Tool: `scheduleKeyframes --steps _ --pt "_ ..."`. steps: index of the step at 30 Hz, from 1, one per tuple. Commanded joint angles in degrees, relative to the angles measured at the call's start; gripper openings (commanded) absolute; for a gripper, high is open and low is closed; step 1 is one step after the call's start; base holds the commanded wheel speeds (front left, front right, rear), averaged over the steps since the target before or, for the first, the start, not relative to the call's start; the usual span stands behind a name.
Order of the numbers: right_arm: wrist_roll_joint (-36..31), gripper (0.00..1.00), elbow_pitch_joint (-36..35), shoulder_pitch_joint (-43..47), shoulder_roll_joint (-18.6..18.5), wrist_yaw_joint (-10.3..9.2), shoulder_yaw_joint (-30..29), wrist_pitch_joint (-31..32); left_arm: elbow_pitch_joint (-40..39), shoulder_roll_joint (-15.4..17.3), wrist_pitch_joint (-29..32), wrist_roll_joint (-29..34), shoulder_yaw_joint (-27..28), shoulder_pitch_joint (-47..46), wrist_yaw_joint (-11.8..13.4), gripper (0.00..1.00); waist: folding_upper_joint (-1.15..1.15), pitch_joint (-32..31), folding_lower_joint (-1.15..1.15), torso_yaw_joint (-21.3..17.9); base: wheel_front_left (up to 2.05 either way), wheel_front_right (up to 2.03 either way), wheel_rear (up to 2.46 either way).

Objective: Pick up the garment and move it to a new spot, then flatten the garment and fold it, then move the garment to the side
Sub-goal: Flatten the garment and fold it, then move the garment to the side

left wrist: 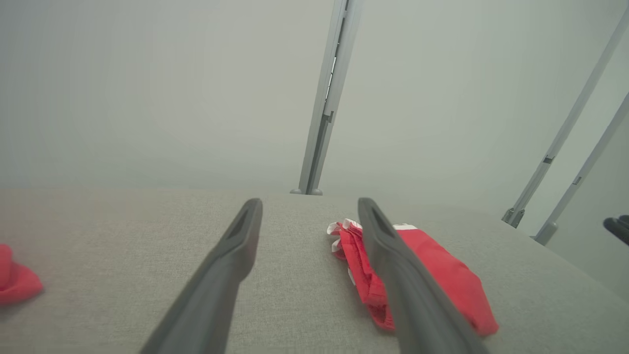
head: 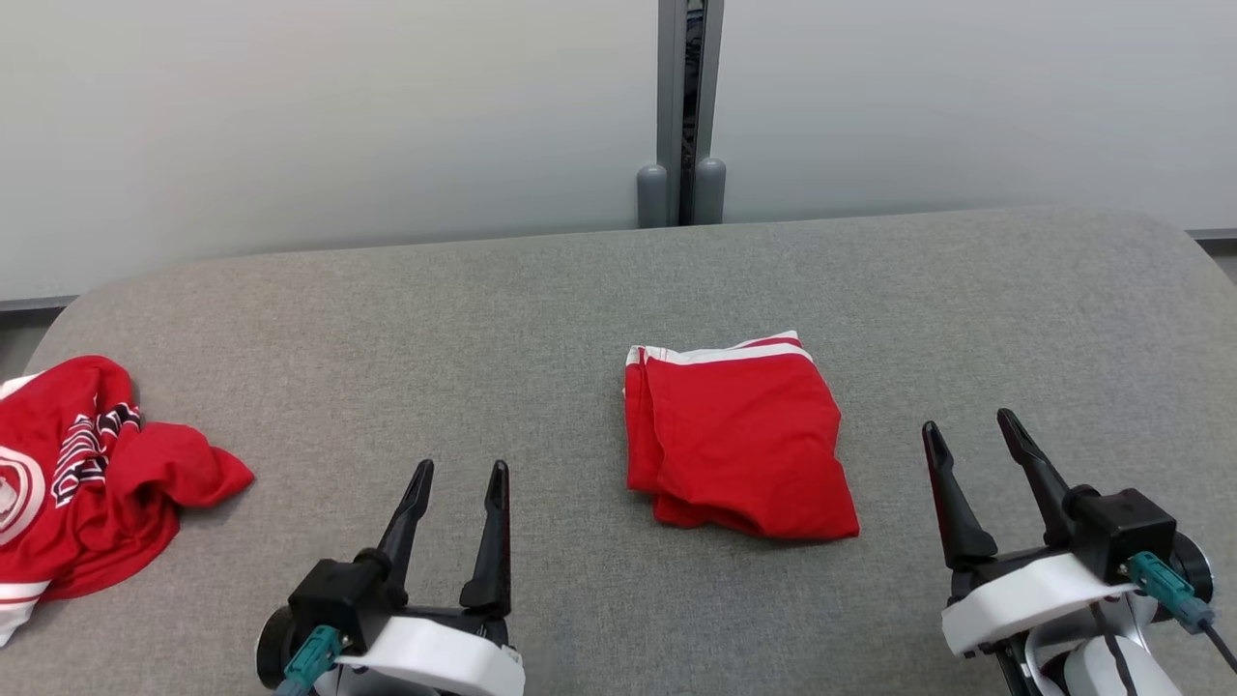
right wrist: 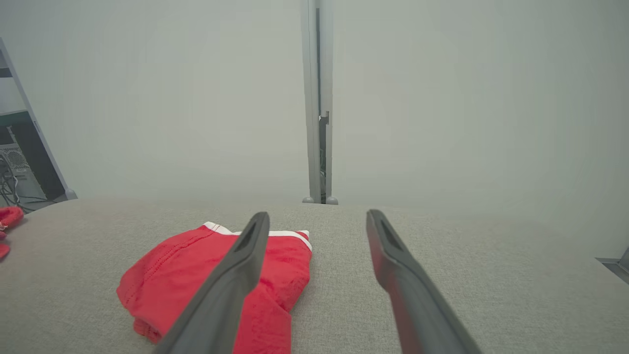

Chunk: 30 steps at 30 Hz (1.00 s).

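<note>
Going left to right: at the far left edge of the grey desk [head: 541, 300] there's a crumpled red shirt [head: 92, 478] with white and black print, bunched up in a heap. Next comes my left end effector [head: 462, 466] on the near side, fingers spread wide with nothing between them, pointing toward the far side over bare desk fabric. Right of that, roughly mid-desk, is the folded red garment [head: 739, 449]. It lies flat as a neat-ish rectangle, with a white stripe along its far edge and the stacked layers showing on its left side. It sits between my two end effectors and neither one touches it. Then there's my right end effector [head: 967, 421], also fully released and empty, on the near side just right of the garment. Behind the desk there's a pale wall with a grey post [head: 681, 106] standing at the far edge, about in line with the garment.
</note>
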Motion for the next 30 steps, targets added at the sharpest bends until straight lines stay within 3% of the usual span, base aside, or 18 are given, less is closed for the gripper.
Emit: scheduleKeyframes --steps 1,17,30 --pt "0.6 1.0 -0.93 0.87 0.02 -0.01 -0.41 -0.28 0.24 0.25 -0.22 -0.32 0.6 0.87 -0.01 1.0 0.0 -0.44 0.0 0.07 0.0 0.0 0.0" --pt "0.29 1.0 -3.05 6.86 1.02 -0.01 -1.66 -0.3 -2.15 0.23 -0.22 2.15 4.67 4.28 -1.62 1.0 0.0 -1.14 0.0 1.17 0.0 0.0 0.0" --pt "2.91 1.0 1.44 4.25 1.8 -0.01 0.13 -0.29 -1.66 0.23 -0.22 3.15 4.39 3.91 -2.12 1.0 0.0 -0.63 0.0 0.41 0.0 0.0 0.0"
